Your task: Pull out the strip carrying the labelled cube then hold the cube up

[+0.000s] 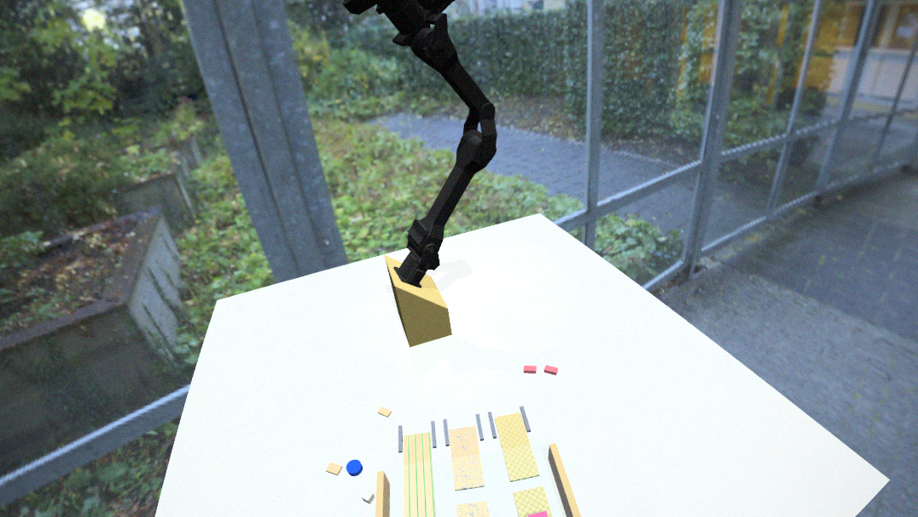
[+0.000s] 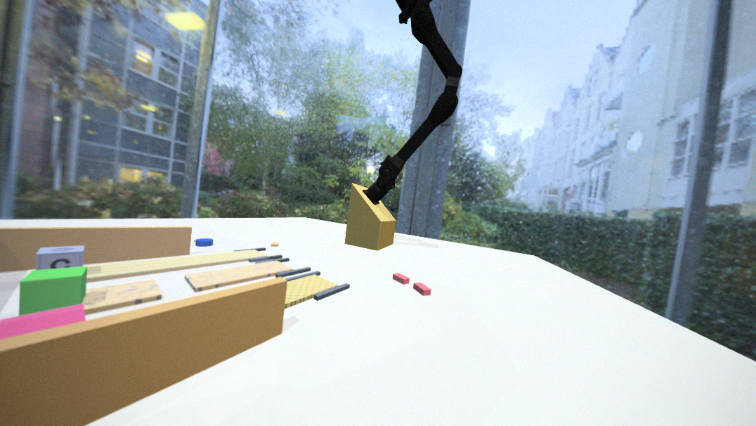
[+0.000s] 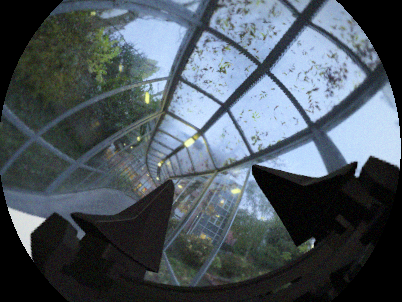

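Note:
My gripper (image 3: 213, 177) is open with nothing between its fingers, raised and pointing away from the table. A striped strip (image 1: 418, 475) (image 2: 180, 263) shows no gap in its visible part. The speckled strip (image 1: 466, 456) (image 2: 237, 275) has a gap along it, as does the cross-hatched strip (image 1: 515, 446) (image 2: 310, 289). A grey cube (image 2: 60, 258) marked C stands at the near end of the striped strip. A green block (image 2: 51, 290) is by the speckled strip, and a pink block (image 1: 537, 514) (image 2: 45, 319) is on the cross-hatched one. The strips' near ends are cut off or hidden.
Wooden walls (image 1: 564, 480) (image 2: 158, 338) flank the strips, with dark rails (image 1: 400, 438) (image 2: 331, 291) beside their far ends. A blue disc (image 1: 353, 467) (image 2: 204, 242), small tan pieces (image 1: 384, 411) and red blocks (image 1: 530, 368) (image 2: 400, 278) lie around. A yellow wedge (image 1: 427, 321) (image 2: 362, 227) bears the arm.

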You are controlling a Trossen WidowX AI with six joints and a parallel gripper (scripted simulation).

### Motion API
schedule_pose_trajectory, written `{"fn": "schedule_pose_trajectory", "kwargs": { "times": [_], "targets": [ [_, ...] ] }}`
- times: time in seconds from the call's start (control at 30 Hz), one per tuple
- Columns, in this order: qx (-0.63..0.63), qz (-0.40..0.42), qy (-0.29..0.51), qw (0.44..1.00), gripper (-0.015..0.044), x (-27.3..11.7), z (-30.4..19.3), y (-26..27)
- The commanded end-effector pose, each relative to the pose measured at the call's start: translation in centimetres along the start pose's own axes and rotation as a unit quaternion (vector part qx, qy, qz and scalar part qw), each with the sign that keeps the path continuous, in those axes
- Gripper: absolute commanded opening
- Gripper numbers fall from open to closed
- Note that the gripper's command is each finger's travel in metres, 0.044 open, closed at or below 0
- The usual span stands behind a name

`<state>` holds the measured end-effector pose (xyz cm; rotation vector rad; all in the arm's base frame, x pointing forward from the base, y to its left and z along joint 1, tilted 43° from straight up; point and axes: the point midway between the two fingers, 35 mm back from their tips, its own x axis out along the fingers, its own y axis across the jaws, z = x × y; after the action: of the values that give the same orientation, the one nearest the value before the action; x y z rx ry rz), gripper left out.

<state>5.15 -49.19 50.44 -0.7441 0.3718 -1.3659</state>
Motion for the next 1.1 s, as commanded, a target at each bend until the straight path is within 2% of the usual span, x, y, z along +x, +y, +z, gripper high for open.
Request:
{"fn": "schedule_pose_trajectory", "kwargs": {
  "times": [0.0,0.27,0.5,0.77,1.07],
  "targets": [
    [0.003,0.003,-0.001,1.0,0.04,0.0,0.0,0.3],
    [0.11,0.143,-0.021,0.983,0.04,0.0,-0.8,12.6],
    [0.204,0.274,-0.018,0.94,0.04,-3.2,-1.1,23.8],
    [0.292,0.414,0.013,0.862,0.04,-10.0,-1.7,35.0],
    [0.363,0.554,0.082,0.745,0.04,-20.9,-3.2,44.5]
  ]
}}
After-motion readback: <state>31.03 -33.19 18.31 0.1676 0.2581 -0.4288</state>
